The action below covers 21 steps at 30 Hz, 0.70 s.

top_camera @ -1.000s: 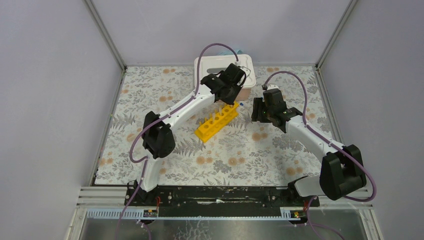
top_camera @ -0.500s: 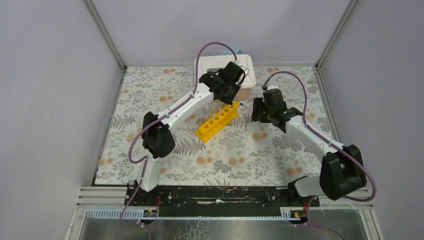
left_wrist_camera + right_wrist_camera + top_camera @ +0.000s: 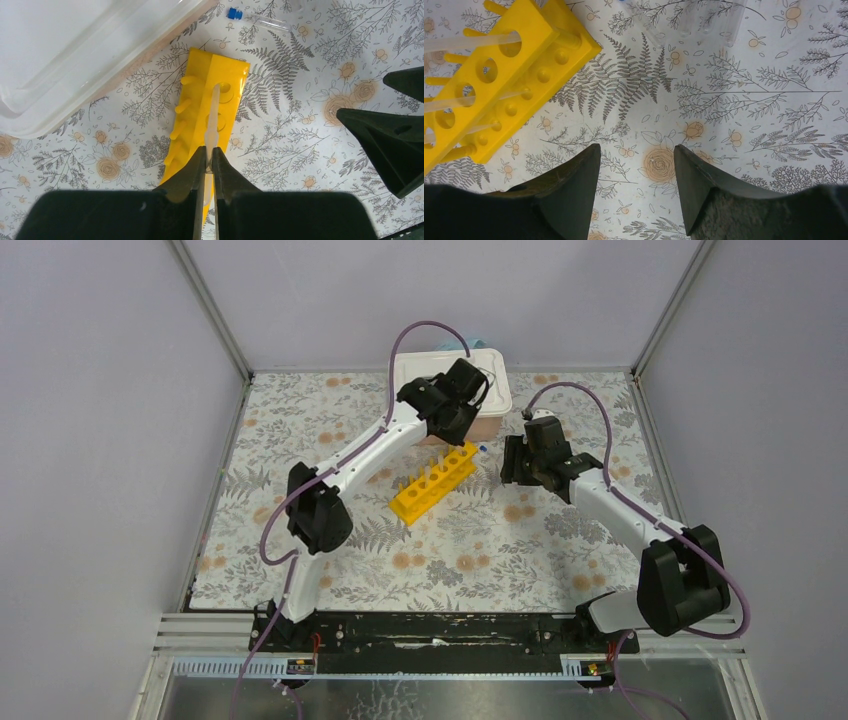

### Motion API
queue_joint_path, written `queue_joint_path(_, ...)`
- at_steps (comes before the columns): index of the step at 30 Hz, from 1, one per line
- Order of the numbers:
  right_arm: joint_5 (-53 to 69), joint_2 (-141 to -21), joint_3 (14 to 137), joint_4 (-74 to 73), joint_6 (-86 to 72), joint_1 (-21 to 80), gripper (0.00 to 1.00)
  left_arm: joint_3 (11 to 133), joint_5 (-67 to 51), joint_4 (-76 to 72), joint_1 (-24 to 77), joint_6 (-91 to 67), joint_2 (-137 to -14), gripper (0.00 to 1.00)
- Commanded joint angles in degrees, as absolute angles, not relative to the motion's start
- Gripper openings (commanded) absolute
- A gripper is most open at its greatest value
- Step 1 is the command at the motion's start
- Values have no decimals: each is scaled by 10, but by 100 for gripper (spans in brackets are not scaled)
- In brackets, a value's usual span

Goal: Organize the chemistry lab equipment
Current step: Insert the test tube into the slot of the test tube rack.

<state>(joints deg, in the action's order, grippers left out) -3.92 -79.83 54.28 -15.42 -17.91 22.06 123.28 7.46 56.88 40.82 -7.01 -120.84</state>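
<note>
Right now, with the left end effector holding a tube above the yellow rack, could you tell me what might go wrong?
The left end effector pinches the clear tube only at its tips, so it may tilt and miss a hole in the yellow rack. Nothing steadies the rack; the right end effector hangs open beside it, so a push could shift it.

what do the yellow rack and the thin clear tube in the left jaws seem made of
Long yellow holed rack: likely moulded plastic, opaque, evenly coloured, faint sheen. Thin clear tube: see-through, yellow showing behind it; glass or clear plastic, cannot tell.
</note>
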Motion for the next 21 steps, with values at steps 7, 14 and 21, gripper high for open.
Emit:
queue_joint_path(7,-24,-817,577,-150,-191,219,63,1304,60,602,390,-80,-1248,10)
queue_joint_path(14,-24,-816,581,-150,-192,219,63,1301,45,610,390,-80,-1259,7)
queue_joint_path(21,-10,-820,595,-140,-173,227,63,1300,50,613,390,-77,-1263,6)
